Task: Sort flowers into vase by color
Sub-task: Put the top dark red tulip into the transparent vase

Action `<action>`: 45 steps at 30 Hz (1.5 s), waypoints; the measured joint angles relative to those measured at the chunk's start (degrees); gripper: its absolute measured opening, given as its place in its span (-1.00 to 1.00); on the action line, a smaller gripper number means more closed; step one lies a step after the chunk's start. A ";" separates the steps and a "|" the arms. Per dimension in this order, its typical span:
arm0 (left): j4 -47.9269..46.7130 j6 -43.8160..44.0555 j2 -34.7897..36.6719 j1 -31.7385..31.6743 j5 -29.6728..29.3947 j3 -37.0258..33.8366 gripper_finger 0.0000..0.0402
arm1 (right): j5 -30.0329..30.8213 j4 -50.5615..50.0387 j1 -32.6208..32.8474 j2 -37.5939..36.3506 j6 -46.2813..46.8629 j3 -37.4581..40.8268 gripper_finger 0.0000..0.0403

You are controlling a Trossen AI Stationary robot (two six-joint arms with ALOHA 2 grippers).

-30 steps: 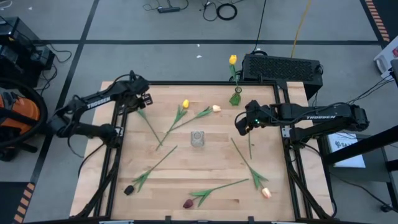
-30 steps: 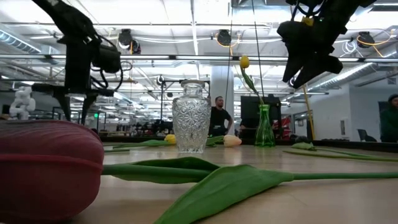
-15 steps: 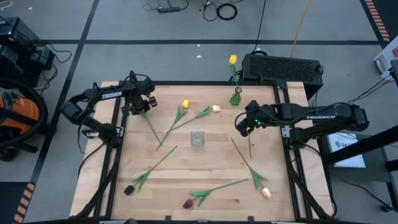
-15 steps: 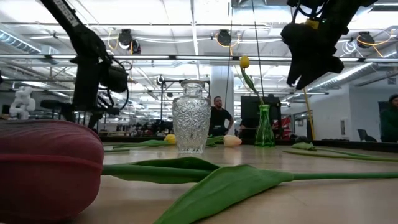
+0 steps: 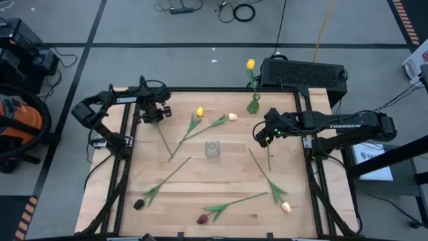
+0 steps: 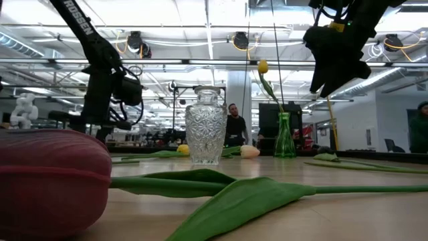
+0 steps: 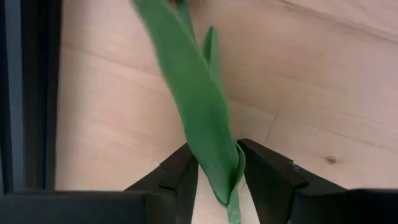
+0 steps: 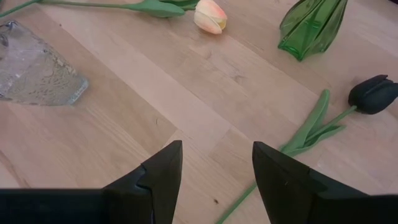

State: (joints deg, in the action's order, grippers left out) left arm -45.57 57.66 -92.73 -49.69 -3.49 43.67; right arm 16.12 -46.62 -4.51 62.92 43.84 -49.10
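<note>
Several artificial tulips lie flat on the wooden table (image 5: 221,177). A clear glass vase (image 5: 212,148) stands mid-table. A green vase (image 5: 253,105) at the far edge holds one yellow tulip (image 5: 250,64). My left gripper (image 5: 157,114) is low over the far-left flower (image 5: 164,140) and closing on its leaf (image 7: 208,112); that flower's head is barely in view. My right gripper (image 5: 264,134) hangs open above the table (image 8: 214,174), over the head end of a dark tulip (image 8: 373,93) whose stem (image 5: 269,157) runs toward the near edge. My left gripper has the long green leaf (image 7: 217,165) of the far-left flower between its two fingers (image 7: 183,180), near where the leaf joins the stem. The fingers come from above, pointing down, and lie across the leaf. The leaf edge curls against one finger. The flower lies on the table.
Loose flowers: yellow (image 5: 199,112) and peach (image 5: 233,116) heads far of the clear vase, a dark head (image 5: 138,204), a maroon head (image 5: 202,219) and a peach head (image 5: 286,207) near the front edge. Black frame rails run along the table's sides (image 5: 127,144).
My left gripper has come down over the far-left flower, ending with its fingers at the leaf. The right arm and the flowers have kept their places.
</note>
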 joint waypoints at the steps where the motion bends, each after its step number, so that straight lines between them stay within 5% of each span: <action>1: -0.16 -0.05 0.07 0.04 -0.50 0.23 -0.44 | 0.00 0.01 0.00 0.00 0.00 0.00 -0.07; 7: 0.85 -4.24 0.85 0.11 -1.26 0.30 -0.93 | 0.00 -0.01 0.00 0.00 0.21 0.00 -0.07; 17: 3.19 -19.47 4.21 1.49 -1.57 -0.10 -0.96 | 0.38 -0.05 0.13 0.00 -0.85 0.00 -0.07; 28: 5.67 -35.29 23.18 6.65 5.87 6.58 -0.98 | 0.22 0.58 0.13 0.00 -5.37 0.00 -0.07; 32: 11.88 -42.09 28.92 10.72 13.10 11.53 -0.98 | 0.25 0.63 0.13 0.00 -4.36 0.00 -0.07; 40: 24.15 -60.40 32.92 19.51 15.81 19.63 -0.98 | 0.46 1.66 0.11 0.00 -1.18 0.00 -0.07; 45: 38.50 -57.97 32.25 23.70 17.95 20.50 -0.98 | 0.48 1.83 0.11 0.00 3.23 0.00 -0.07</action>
State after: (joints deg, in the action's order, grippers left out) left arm -7.07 -0.31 -60.48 -25.99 14.45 64.17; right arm 16.60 -44.80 -4.40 62.92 47.07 -49.10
